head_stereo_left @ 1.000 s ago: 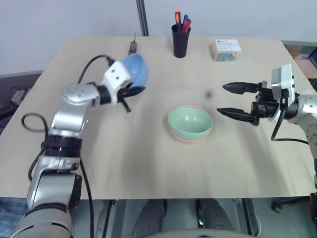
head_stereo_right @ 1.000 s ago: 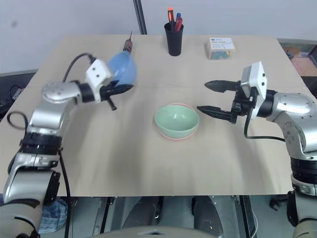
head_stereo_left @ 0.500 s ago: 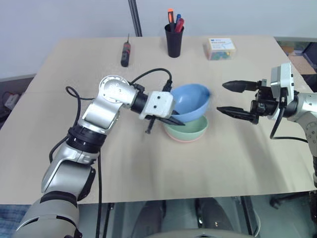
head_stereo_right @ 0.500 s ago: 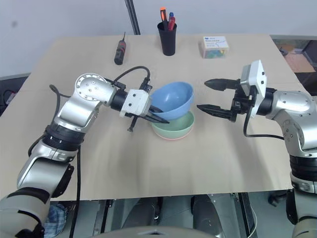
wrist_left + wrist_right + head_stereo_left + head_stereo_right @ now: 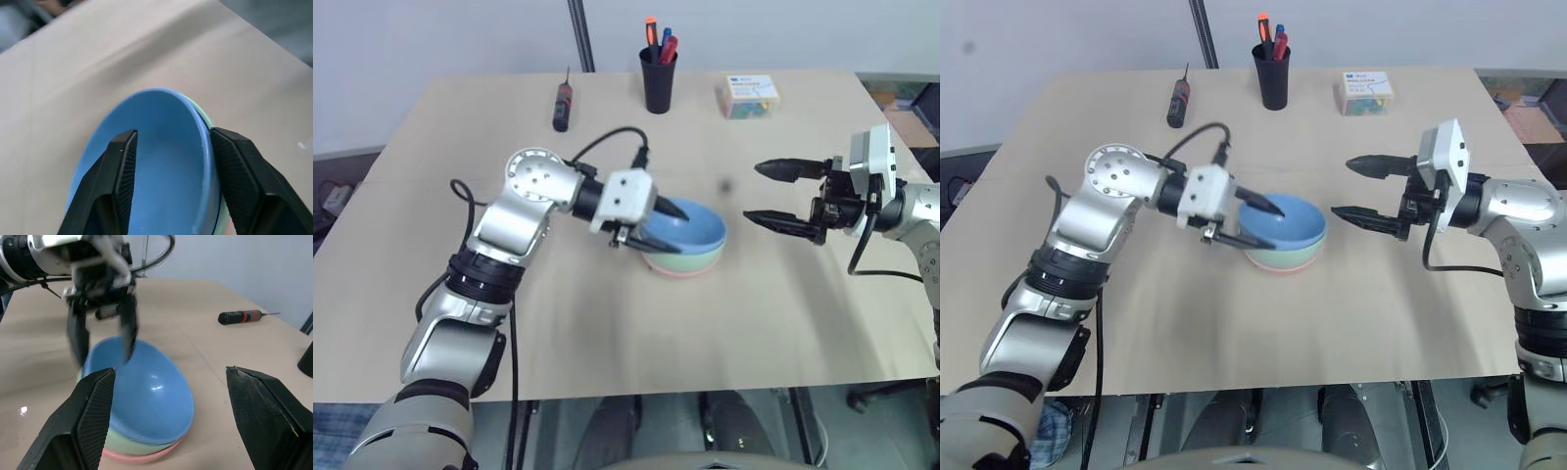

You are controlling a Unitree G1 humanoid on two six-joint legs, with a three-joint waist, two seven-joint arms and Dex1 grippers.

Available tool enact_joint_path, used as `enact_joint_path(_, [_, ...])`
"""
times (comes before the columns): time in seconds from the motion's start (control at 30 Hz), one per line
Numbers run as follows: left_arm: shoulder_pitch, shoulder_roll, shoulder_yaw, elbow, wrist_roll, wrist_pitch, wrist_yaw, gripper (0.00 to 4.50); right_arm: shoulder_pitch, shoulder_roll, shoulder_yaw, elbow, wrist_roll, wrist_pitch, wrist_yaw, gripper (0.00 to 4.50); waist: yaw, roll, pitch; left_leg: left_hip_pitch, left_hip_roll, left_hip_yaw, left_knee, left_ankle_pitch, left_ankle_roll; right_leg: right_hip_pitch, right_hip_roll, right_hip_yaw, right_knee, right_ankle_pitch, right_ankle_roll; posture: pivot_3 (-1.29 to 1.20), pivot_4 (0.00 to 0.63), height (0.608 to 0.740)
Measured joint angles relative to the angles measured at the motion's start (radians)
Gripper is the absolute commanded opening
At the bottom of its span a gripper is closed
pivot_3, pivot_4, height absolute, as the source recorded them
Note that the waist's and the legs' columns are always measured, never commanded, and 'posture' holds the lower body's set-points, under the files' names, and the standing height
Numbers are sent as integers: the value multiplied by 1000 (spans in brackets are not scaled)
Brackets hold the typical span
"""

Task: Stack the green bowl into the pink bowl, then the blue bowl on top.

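Right wrist view shows the pink bowl (image 5: 142, 456) beneath the green bowl (image 5: 129, 442) and the blue bowl (image 5: 142, 396) on the desk (image 5: 607, 323). My left end effector (image 5: 658, 227) straddles its rim, spread; my right end effector (image 5: 773, 194) hangs spread, empty.

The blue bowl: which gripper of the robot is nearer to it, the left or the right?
Left. The left gripper stands open astride the rim of the blue bowl, one finger inside. The right gripper hangs open beside the stack, apart from it.
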Motion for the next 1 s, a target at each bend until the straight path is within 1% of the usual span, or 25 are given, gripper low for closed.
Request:
enact_joint_path(0.03, [4, 2, 6, 0, -2, 4, 3, 2590, 3, -1, -1, 2, -1, 0, 0, 3775, 0, 0, 0, 0, 0, 0, 0, 0, 0, 0, 0, 0, 0, 0, 0, 0, 150, 740])
enact_joint_path(0.07, [62, 21, 50, -30, -52, 86, 28, 2590, 36, -5, -6, 30, -11, -25, 19, 3775, -1, 0, 0, 0, 0, 0, 0, 0, 0, 0, 0, 1, 0, 0, 0, 0, 150, 740])
enact_joint_path(0.13, [114, 39, 82, -62, -88, 134, 40, 2590, 62, -15, -14, 49, -15, -44, 34, 3775, -1, 0, 0, 0, 0, 0, -1, 0, 0, 0, 0, 1, 0, 0, 0, 0, 150, 740])
enact_joint_path(0.17, [227, 65, 152, -120, -138, 206, 76, 2590, 96, -19, -34, 85, -17, -74, 50, 3775, -3, 0, 0, 0, 1, 0, -1, 0, 0, -1, 0, 2, -1, 0, 0, 0, 150, 740])
enact_joint_path(0.27, [390, 80, 262, -184, -192, 278, 158, 2590, 134, -23, -60, 172, -38, -137, 77, 3775, -3, 0, 0, 1, 2, -1, -1, 0, 0, -1, 0, 4, 0, 0, 0, 0, 150, 740])
enact_joint_path(0.3, [422, 78, 289, -203, -208, 292, 177, 2590, 142, -23, -63, 186, -41, -155, 84, 3775, -1, 0, 0, 1, 2, -1, -1, 0, 0, -1, 0, 4, 1, 0, 0, 0, 150, 740])
enact_joint_path(0.33, [542, 76, 392, -278, -252, 322, 233, 2590, 155, -21, -73, 234, -50, -207, 106, 3775, 0, 0, 0, 2, 4, 0, -1, 0, 0, -1, 0, 5, 1, 0, 0, 0, 150, 740])
enact_joint_path(0.37, [544, 76, 393, -280, -253, 323, 233, 2590, 155, -21, -73, 235, -50, -207, 106, 3775, 0, 0, 0, 2, 4, 0, -1, 0, 0, -1, 0, 6, 1, 0, 0, 0, 150, 740])
enact_joint_path(0.43, [716, 70, 513, -371, -297, 348, 289, 2590, 168, -20, -83, 290, -58, -268, 135, 3775, 0, 1, 0, 3, 5, 1, -1, 0, 0, -1, 0, 7, 2, 0, 0, 0, 150, 740])
enact_joint_path(0.47, [778, 64, 551, -389, -306, 357, 306, 2590, 182, -21, -94, 315, -61, -288, 147, 3775, 2, 1, 0, 4, 5, 1, -1, 0, 1, 0, -1, 7, 2, 0, 0, 0, 150, 740])
enact_joint_path(0.53, [848, 45, 611, -414, -308, 349, 338, 2590, 181, -18, -89, 351, -67, -315, 165, 3775, 7, 1, 0, 3, 5, 2, -1, 0, 1, -1, -1, 5, 3, 0, 0, 0, 150, 740])
enact_joint_path(0.57, [913, 36, 659, -439, -314, 339, 357, 2590, 177, -18, -89, 375, -71, -341, 183, 3775, 9, 0, 0, 4, 5, 3, -1, 0, 1, 1, -1, 5, 3, 0, 0, 0, 150, 740])
enact_joint_path(0.63, [1020, -7, 742, -465, -314, 293, 388, 2590, 161, -18, -87, 448, -81, -388, 219, 3775, 9, 1, 0, 11, 5, 5, -1, -1, 1, 9, -1, 6, 0, 0, 0, 0, 150, 740])
enact_joint_path(0.7, [1069, -35, 772, -480, -312, 253, 400, 2590, 157, -18, -87, 485, -87, -408, 239, 3775, 12, 0, 0, 19, 5, 6, -4, -1, 1, 17, -2, 6, -2, 0, 0, 0, 150, 740])
enact_joint_path(0.83, [1143, -92, 781, -541, -311, 182, 430, 2590, 118, -17, -82, 572, -97, -458, 287, 3775, 11, 0, 0, 20, 5, 8, -3, -1, 1, 17, -1, 7, -2, 0, 0, 0, 150, 740])
enact_joint_path(1.0, [1158, -97, 779, -549, -311, 136, 456, 2590, 98, -17, -80, 619, -107, -484, 317, 3775, 10, 1, -1, 20, 5, 8, -3, -1, 1, 16, -1, 7, -2, 0, 0, 0, 150, 740])
